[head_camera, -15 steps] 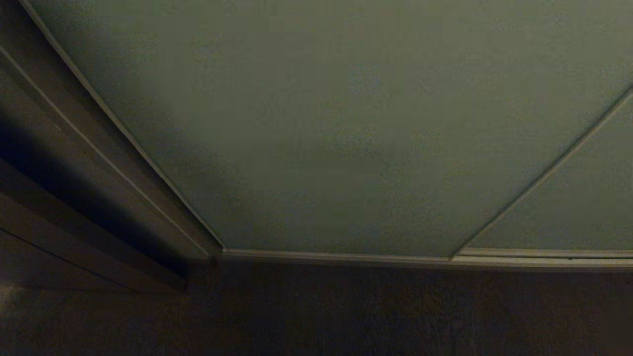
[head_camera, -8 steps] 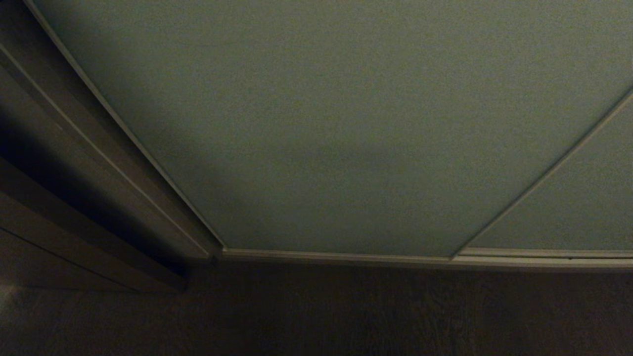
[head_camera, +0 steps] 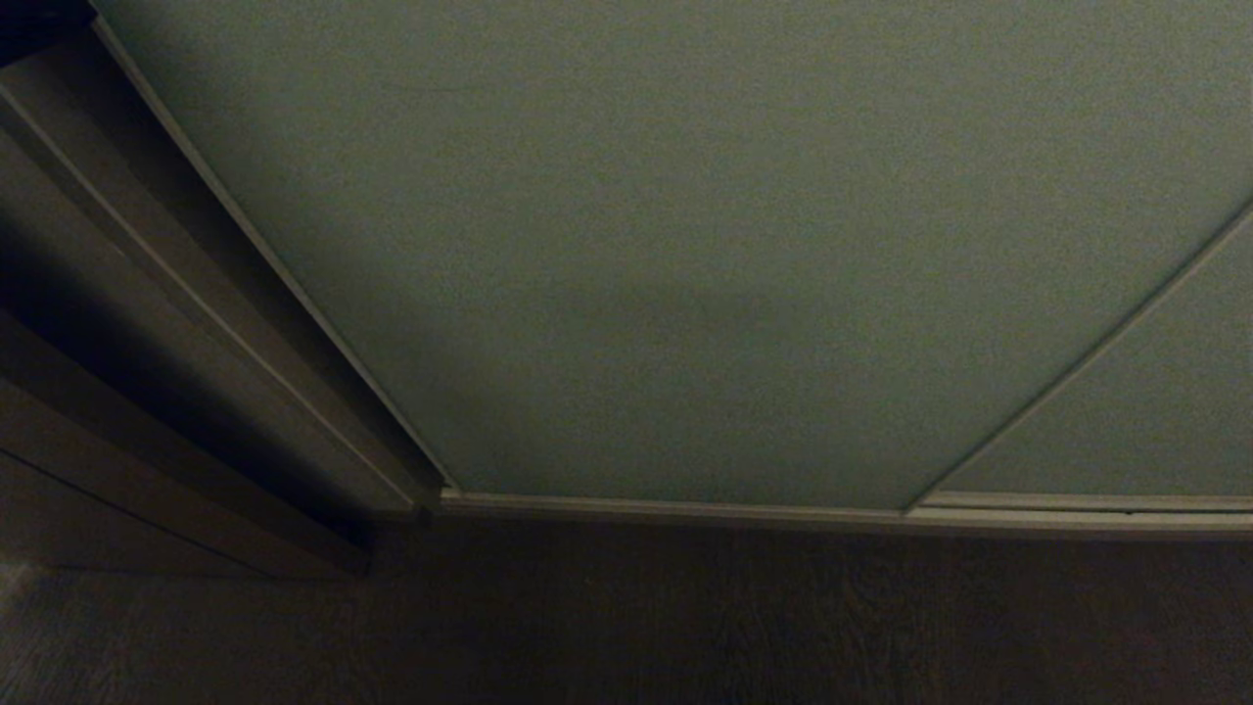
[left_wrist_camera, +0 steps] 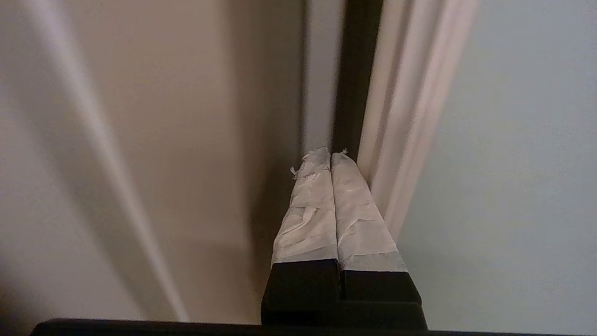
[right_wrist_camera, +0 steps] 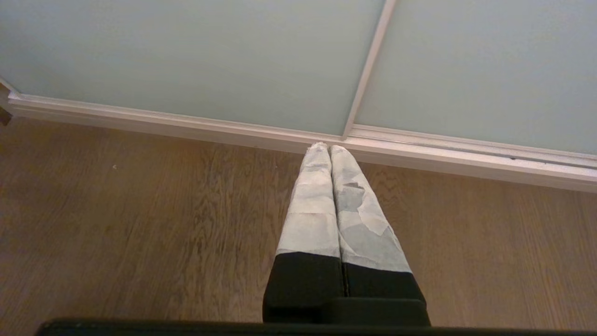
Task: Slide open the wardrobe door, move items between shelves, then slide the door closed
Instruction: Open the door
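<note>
Door point(head_camera: 685, 245) fills the wall ahead, pale grey-green, thin metal frame. Its left edge sits a sliver off the brown side panel point(head_camera: 147, 323); a dark slit point(left_wrist_camera: 355, 70) shows between them. A second panel point(head_camera: 1155, 411) overlaps at the right. Wood floor point(head_camera: 626, 617) below the track.

Left end effector point(left_wrist_camera: 331, 154): fingers pressed together, nothing held, tips pushed into the slit at the door's left frame point(left_wrist_camera: 396, 116). Right end effector point(right_wrist_camera: 329, 147): fingers together, empty, hanging low over the floor near the track point(right_wrist_camera: 419, 154), idle.

Toys and shelves not in sight, presumably behind the door.

Risks, as I judge them: the taped tips could slide off the narrow frame instead of pushing it right. Going in too deep could wedge them against the side panel. An off-line push could bind the door in its track.
</note>
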Available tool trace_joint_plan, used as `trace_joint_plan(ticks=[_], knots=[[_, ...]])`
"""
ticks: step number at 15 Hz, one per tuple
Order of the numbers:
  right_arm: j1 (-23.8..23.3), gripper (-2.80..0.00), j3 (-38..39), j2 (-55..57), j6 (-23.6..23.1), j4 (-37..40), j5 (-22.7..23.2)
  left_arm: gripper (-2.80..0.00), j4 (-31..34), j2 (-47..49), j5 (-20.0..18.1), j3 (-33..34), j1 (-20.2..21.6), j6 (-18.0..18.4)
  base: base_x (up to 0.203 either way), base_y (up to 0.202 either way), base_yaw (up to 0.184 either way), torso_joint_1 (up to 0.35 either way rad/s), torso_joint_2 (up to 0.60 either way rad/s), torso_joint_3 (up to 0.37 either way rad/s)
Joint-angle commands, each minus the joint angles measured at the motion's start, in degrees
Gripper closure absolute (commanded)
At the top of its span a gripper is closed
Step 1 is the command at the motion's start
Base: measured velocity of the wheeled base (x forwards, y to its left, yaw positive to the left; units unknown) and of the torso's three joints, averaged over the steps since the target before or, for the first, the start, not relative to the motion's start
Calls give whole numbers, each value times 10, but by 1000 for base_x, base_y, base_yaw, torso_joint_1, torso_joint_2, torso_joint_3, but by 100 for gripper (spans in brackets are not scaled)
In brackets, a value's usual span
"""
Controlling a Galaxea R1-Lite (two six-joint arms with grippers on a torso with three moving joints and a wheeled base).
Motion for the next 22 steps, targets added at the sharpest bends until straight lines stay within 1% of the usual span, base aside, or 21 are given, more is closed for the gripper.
trace_joint_plan(ticks=[1, 5, 8, 10, 14, 18, 22], knots=[[0, 0, 0, 0, 0, 0, 0, 0, 27, -3, 0, -16, -8, -2, 0, 0, 0, 0, 0, 0], [0, 0, 0, 0, 0, 0, 0, 0, 51, 8, 1, -32, -25, -3, 0, 0, 0, 0, 0, 0], [0, 0, 0, 0, 0, 0, 0, 0, 64, 16, 1, -55, -56, -1, 0, 0, 0, 0, 0, 0], [0, 0, 0, 0, 0, 0, 0, 0, 88, 19, 2, -57, -80, 18, 0, 0, 0, 0, 0, 0], [0, 0, 0, 0, 0, 0, 0, 0, 88, 38, 4, -73, -124, 22, 0, 0, 0, 0, 0, 0], [0, 0, 0, 0, 0, 0, 0, 0, 85, 57, 3, -73, -152, 18, 0, 0, 0, 0, 0, 0], [0, 0, 0, 0, 0, 0, 0, 0, 84, 69, 6, -63, -221, 14, 0, 0, 0, 0, 0, 0]])
